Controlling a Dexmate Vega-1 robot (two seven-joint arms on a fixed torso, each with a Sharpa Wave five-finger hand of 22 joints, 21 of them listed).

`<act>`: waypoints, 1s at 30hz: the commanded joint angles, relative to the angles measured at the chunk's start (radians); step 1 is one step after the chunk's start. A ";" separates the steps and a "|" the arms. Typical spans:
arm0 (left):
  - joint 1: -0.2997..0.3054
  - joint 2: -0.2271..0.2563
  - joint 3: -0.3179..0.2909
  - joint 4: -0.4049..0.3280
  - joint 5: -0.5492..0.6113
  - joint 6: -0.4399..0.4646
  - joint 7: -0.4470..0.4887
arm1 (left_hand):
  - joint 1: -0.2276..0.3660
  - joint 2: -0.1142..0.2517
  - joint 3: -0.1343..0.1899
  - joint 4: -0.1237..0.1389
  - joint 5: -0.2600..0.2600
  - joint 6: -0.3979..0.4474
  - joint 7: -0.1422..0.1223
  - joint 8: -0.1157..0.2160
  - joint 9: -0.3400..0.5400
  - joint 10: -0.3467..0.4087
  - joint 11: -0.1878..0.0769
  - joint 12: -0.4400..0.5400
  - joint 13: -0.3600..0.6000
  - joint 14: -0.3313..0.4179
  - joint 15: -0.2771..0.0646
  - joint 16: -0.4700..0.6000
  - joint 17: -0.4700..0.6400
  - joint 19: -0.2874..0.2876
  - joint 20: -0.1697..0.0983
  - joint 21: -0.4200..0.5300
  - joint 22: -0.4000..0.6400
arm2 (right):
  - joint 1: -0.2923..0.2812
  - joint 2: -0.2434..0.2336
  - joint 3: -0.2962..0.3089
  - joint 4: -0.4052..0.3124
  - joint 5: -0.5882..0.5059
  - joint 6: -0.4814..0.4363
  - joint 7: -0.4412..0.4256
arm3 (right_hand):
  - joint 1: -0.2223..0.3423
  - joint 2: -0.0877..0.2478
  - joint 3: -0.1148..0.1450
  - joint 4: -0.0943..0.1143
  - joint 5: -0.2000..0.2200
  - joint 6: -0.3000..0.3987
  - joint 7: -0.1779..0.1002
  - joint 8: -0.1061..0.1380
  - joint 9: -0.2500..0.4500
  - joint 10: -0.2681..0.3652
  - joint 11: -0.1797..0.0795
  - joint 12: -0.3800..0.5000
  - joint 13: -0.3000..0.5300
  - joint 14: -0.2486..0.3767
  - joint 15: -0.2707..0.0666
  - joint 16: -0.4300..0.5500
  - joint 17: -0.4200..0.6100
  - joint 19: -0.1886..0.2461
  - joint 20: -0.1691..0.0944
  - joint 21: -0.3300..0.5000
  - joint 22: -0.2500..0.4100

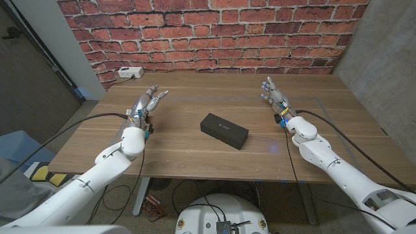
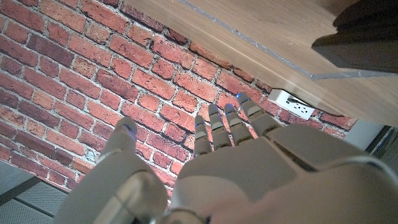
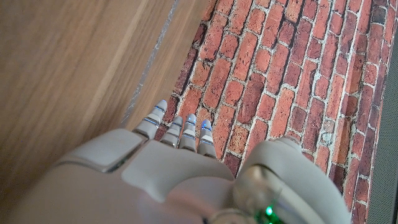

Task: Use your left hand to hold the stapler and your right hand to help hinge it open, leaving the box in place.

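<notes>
Work on the task has not begun: left hand [image 1: 147, 104] and right hand [image 1: 274, 94] wait empty, fingers extended, well apart from the black stapler box [image 1: 224, 130] lying mid-table between them.

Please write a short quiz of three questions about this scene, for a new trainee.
1. True or false: the left hand holds the black box.
2. Where does the black box lie? A) between the two hands B) at the table's far edge C) under the right hand
3. Fill in: behind the table stands a wall of red ____.

Key: 1 false; 2 A; 3 brick.
</notes>
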 commanded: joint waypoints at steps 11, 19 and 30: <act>0.021 0.021 0.009 -0.049 0.121 0.121 0.063 | 0.036 0.010 -0.008 -0.002 0.006 0.025 0.011 0.010 -0.003 0.038 0.002 0.013 0.006 0.038 -0.058 0.008 0.001 0.037 -0.026 0.008 -0.001 | -0.005 -0.001 0.001 -0.002 0.003 -0.005 -0.001 | 0.010 0.001 -0.002 -0.005 -0.004 0.017 -0.021 0.008 0.003 0.015 -0.022 0.001 -0.003 0.002 -0.024 0.005 -0.007 -0.004 0.022 0.005 0.003; 0.042 0.021 0.005 -0.053 0.136 0.134 0.083 | 0.044 0.008 -0.013 -0.002 0.005 0.029 -0.031 0.009 -0.002 0.046 0.000 0.015 0.007 0.046 -0.062 0.007 0.001 0.037 -0.014 0.003 -0.002 | -0.003 0.005 0.001 0.006 0.005 -0.006 -0.005 | 0.010 0.000 -0.002 -0.006 -0.005 0.016 -0.022 0.007 0.003 0.015 -0.022 0.000 -0.003 0.001 -0.025 0.005 -0.010 -0.004 0.022 0.005 0.003; 0.046 0.026 -0.002 -0.036 0.154 0.109 0.101 | 0.045 -0.001 -0.025 0.001 0.005 0.041 -0.041 0.012 0.000 0.042 -0.011 0.011 0.009 0.025 -0.069 -0.002 0.002 0.021 -0.017 -0.006 -0.001 | 0.006 0.006 0.000 0.018 0.003 -0.001 0.000 | 0.009 0.002 -0.001 -0.006 -0.006 0.016 -0.019 0.007 0.004 0.015 -0.023 0.000 -0.004 0.010 -0.027 0.009 -0.014 -0.004 0.022 0.005 0.003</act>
